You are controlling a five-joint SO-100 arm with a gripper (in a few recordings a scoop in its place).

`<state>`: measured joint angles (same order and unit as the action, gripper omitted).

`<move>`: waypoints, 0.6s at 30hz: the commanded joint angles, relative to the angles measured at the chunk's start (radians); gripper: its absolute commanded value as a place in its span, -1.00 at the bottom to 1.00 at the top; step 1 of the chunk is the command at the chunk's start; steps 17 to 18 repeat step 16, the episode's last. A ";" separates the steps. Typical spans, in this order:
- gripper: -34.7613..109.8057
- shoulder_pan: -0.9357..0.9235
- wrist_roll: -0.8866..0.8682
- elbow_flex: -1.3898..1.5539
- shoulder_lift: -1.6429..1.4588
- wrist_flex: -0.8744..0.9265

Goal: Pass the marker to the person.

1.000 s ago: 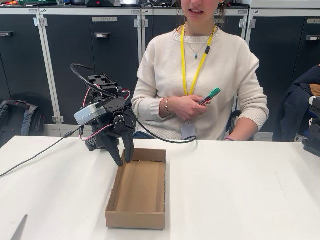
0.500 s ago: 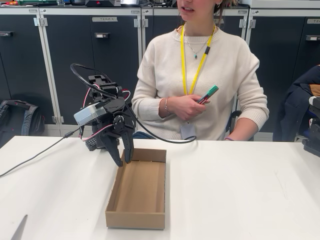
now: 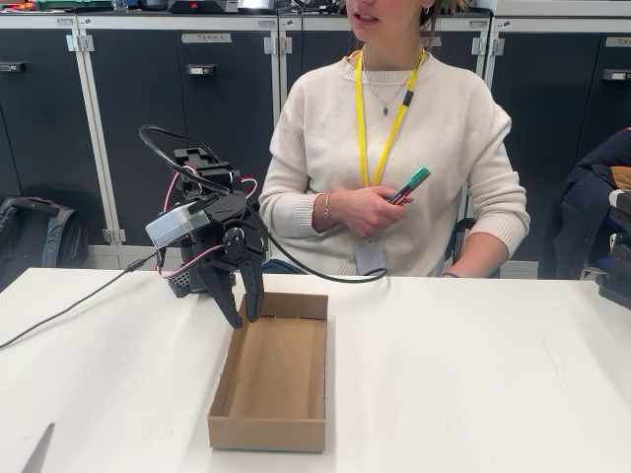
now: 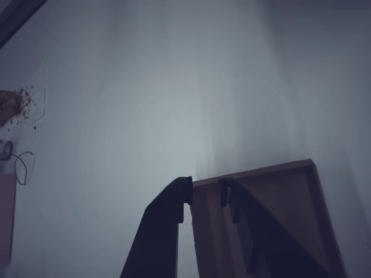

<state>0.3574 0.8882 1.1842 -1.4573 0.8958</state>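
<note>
Fixed view: marker (image 3: 411,184) in person's hand (image 3: 367,211).

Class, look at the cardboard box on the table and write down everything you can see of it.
The cardboard box is a shallow, open-topped brown tray, long and narrow, lying flat on the white table with one short end toward the fixed view. Nothing shows inside. The black gripper hangs at its far left corner, fingertips slightly parted either side of the wall in the wrist view; contact is unclear.
</note>
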 commanded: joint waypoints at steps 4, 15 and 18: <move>-0.39 -0.006 0.009 -0.012 -0.094 -0.012; -0.39 -0.009 0.009 -0.005 -0.098 -0.014; -0.39 -0.009 0.009 -0.005 -0.098 -0.014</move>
